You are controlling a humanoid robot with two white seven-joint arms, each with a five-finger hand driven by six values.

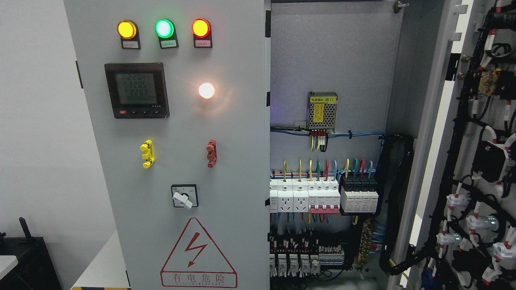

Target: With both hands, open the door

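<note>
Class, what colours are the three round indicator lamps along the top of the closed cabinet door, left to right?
Yellow, green, then red-orange, all lit; head view, the only one.

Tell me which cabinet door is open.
The right door, swung out so its wired inner face shows. The left door, with lamps and meter, is shut.

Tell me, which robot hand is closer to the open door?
Neither can be judged: no robot hand or arm shows in the head view. The right door stands swung open, baring its wiring; the left door is shut.

meter display (136,89): 2204, 2205, 2203 | warning triangle (198,253): 有电危险 | power supply label (321,99): partly legible, (B1)
</note>
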